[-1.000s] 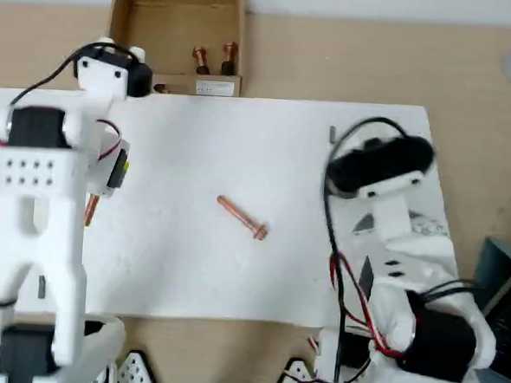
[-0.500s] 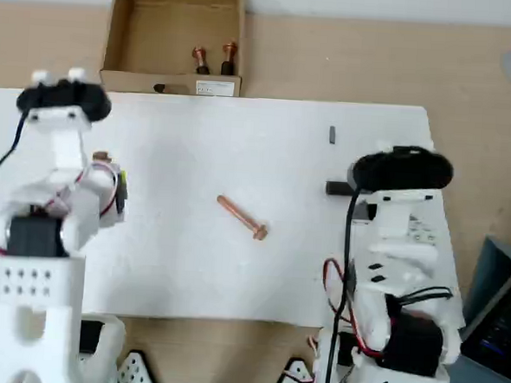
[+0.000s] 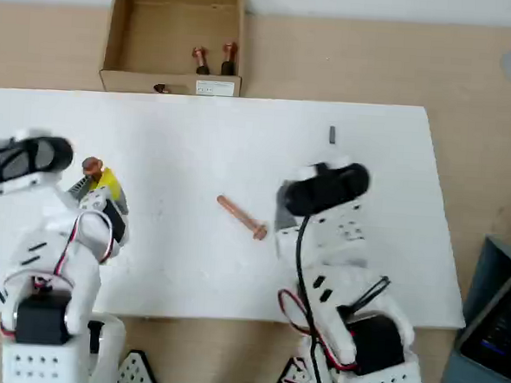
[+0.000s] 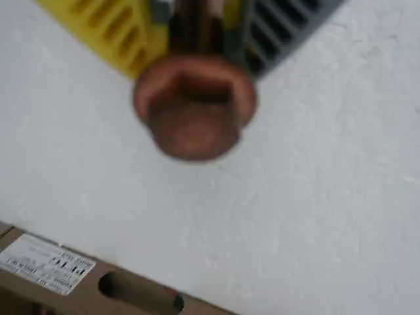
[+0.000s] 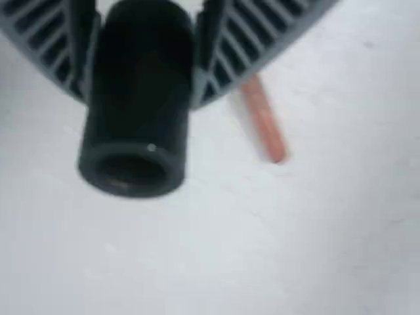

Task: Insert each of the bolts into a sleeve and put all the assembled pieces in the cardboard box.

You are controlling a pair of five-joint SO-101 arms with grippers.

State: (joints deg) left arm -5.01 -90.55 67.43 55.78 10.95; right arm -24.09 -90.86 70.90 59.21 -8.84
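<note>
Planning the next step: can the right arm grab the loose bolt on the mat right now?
Probably not: the right gripper is shut on a black sleeve. The loose bolt lies close by with nothing between, so reach seems fine, but its jaws are full.

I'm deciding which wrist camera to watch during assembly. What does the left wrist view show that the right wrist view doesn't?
Left wrist view, not the right: the left tool shut on a copper bolt, head toward the camera, and a wall of the cardboard box beyond.
Right wrist view, not the left: the right tool shut on a black sleeve, open end toward the camera, and a loose bolt lying nearby.
Both: the white mat underneath.
</note>
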